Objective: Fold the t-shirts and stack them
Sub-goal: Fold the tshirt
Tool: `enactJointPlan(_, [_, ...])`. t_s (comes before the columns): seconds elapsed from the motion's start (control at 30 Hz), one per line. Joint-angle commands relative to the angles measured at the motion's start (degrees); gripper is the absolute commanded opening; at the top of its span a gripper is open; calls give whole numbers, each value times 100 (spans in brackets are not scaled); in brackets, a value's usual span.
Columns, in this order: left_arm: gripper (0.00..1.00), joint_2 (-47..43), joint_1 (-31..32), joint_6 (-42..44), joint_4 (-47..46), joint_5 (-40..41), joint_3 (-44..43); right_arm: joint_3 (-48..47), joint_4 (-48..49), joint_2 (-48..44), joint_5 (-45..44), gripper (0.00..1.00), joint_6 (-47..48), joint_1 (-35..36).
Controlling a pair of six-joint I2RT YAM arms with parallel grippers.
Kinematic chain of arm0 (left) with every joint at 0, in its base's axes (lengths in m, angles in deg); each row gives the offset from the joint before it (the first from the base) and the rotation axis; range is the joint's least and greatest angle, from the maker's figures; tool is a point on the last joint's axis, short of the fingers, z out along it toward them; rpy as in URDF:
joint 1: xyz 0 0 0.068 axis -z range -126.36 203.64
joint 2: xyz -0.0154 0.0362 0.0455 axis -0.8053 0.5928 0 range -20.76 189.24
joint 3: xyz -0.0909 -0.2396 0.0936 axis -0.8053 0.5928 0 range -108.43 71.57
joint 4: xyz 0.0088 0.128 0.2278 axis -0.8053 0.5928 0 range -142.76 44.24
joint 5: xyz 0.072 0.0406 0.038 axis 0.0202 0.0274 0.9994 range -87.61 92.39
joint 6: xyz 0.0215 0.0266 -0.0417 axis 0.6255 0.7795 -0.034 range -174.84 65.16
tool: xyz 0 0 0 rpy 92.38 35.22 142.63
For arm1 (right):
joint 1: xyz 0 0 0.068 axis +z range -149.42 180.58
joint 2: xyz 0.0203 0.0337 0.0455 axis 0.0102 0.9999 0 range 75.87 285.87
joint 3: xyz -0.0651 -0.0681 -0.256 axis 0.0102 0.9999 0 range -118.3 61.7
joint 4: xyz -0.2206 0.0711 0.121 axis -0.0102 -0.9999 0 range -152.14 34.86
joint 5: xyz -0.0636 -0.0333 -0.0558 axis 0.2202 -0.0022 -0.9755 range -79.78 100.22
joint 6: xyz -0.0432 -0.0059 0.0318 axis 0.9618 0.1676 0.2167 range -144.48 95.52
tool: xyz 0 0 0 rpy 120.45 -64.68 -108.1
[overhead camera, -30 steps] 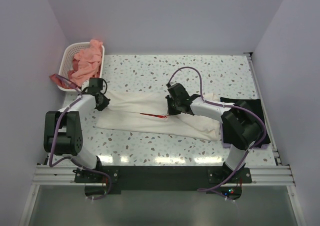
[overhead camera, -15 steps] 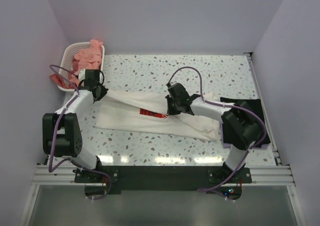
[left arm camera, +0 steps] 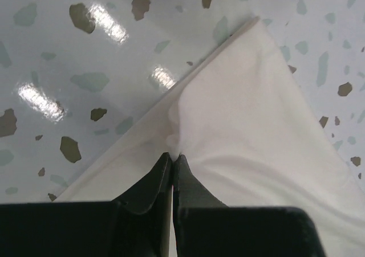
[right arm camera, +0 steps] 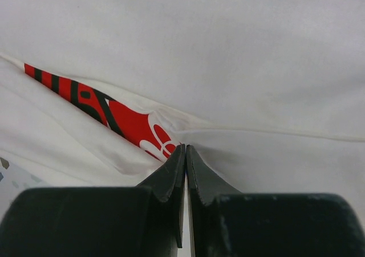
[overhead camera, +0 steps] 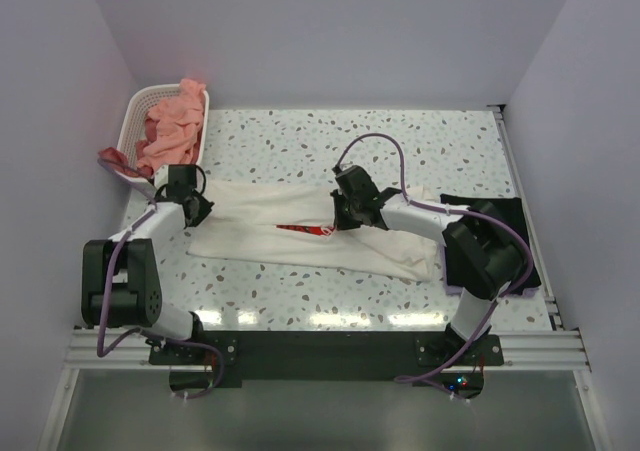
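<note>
Between both jaw pairs, clamped: tee [overhead camera: 300, 233]. Left gripper [left arm camera: 172, 157] on its edge, right gripper [right arm camera: 185, 149] beside logo [right arm camera: 114, 117]. Looks mid-fold; next needs synchronized lift-over.

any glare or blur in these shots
left wrist: white glare patches on the glossy table, otherwise sharp; top external: lamp reflections along the table's near edge; right wrist: no glare, cream t-shirt and its red print in focus

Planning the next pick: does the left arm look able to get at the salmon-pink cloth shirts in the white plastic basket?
Probably yes: the salmon-pink cloth shirts lie just beyond the left tool, nothing between. But that tool is shut on the cream-white cloth t-shirt and must release first.
</note>
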Motion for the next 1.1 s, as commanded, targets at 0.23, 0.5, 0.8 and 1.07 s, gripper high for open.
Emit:
enactJointPlan(0.23, [36, -296, -77, -323, -14, 282, 94, 25, 6, -657, 145, 16, 26, 22])
enactJointPlan(0.5, [50, -833, -33, -68, 207, 380, -205, -54, -618, -1265, -241, 43, 53, -119])
enactJointPlan(0.8, [32, 159, 730, -24, 110, 45, -1040, -2, -513, -976, -31, 43, -149, -189])
enactJointPlan(1.07, [15, 969, 934, -305, -258, 28, -681, 569, -302, -896, -127, 43, -360, -181])
